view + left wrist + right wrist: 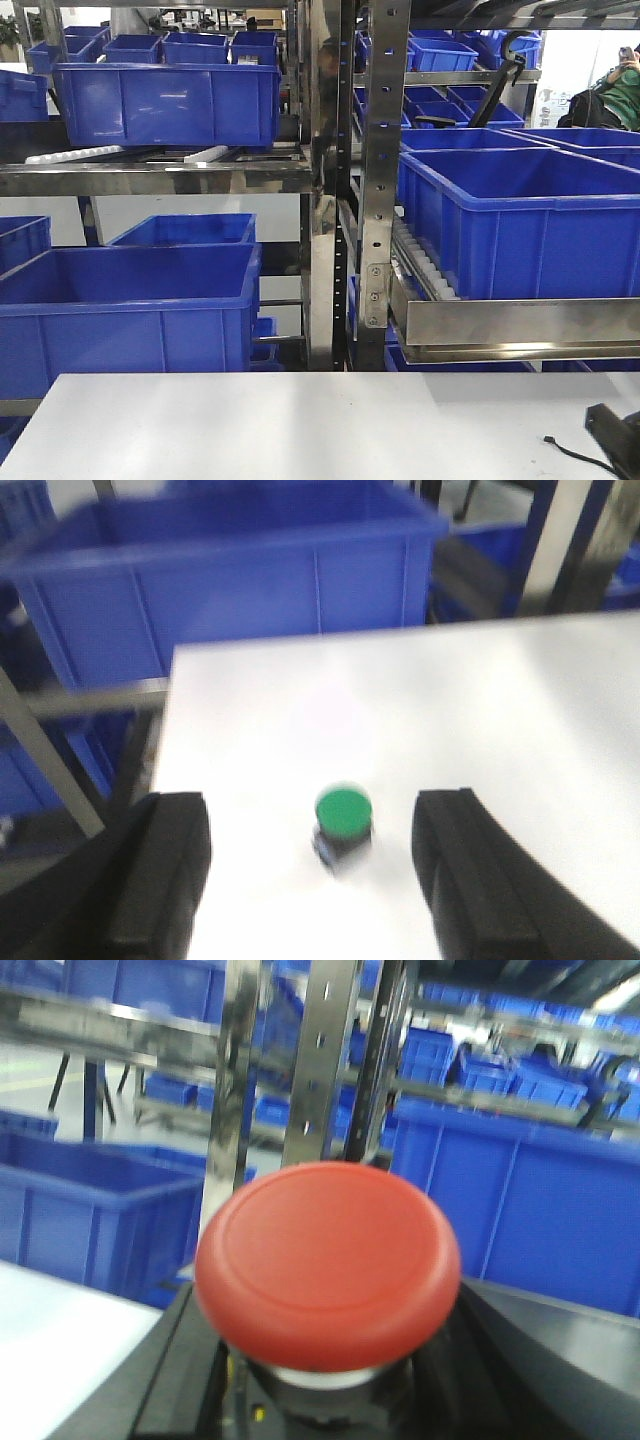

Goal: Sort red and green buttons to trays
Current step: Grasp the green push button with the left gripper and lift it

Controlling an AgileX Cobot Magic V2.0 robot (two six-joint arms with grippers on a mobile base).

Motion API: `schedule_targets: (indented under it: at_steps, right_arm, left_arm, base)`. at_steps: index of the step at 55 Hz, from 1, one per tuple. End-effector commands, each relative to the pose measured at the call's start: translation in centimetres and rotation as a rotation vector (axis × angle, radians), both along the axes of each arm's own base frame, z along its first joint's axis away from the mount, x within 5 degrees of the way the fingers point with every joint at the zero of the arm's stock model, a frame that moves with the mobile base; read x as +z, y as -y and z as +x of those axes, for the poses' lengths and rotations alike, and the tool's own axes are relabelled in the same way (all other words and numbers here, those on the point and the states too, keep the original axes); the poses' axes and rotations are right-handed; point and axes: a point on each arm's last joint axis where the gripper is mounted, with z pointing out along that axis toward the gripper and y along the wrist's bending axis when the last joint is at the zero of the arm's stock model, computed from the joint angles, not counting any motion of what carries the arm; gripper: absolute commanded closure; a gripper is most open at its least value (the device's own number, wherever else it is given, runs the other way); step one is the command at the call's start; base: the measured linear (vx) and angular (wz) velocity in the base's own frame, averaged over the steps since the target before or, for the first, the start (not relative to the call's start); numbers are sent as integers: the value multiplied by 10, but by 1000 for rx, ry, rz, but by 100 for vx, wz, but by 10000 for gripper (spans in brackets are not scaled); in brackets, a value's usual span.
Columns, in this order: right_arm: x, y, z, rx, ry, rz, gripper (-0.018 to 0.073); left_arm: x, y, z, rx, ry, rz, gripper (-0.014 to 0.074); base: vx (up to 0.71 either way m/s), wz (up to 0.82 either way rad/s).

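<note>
In the left wrist view the green button (343, 820), a round green cap on a dark body, stands upright on the white table (400, 710). My left gripper (318, 880) is open above it, with one black finger on each side, and the button sits between them, apart from both. In the right wrist view my right gripper (325, 1400) is shut on the red button (328, 1260), whose big red cap fills the view, held above the table's edge. Part of the right gripper shows at the bottom right of the front view (615, 435). The green and red trays are out of view.
Metal shelving (378, 180) stands right behind the table (300, 430), loaded with deep blue crates (165, 100). One blue crate (240, 570) sits just past the table's far edge in the left wrist view. The table's left edge is close to the green button.
</note>
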Motion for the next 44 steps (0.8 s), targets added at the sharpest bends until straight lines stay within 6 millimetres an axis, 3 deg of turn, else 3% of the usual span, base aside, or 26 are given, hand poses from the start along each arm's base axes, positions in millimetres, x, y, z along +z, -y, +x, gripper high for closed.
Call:
schedule_targets:
  at_steps: [1, 5, 16, 44]
  right_arm:
    - [20, -1, -6, 25, 121, 29, 568]
    - [21, -1, -7, 25, 128, 30, 568]
    - [20, -1, -7, 21, 120, 28, 568]
    - [15, 1, -6, -2, 64, -4, 568]
  left_arm:
    - [-8, 1, 3, 1, 107, -33, 40]
    - [-23, 1, 3, 1, 111, -34, 40]
    - [-39, 2, 8, 17, 160, -77, 49]
    - [-85, 7, 53, 18, 160, -81, 59]
  base:
    - [0, 0]
    - [0, 0]
    - [0, 0]
    - [0, 0]
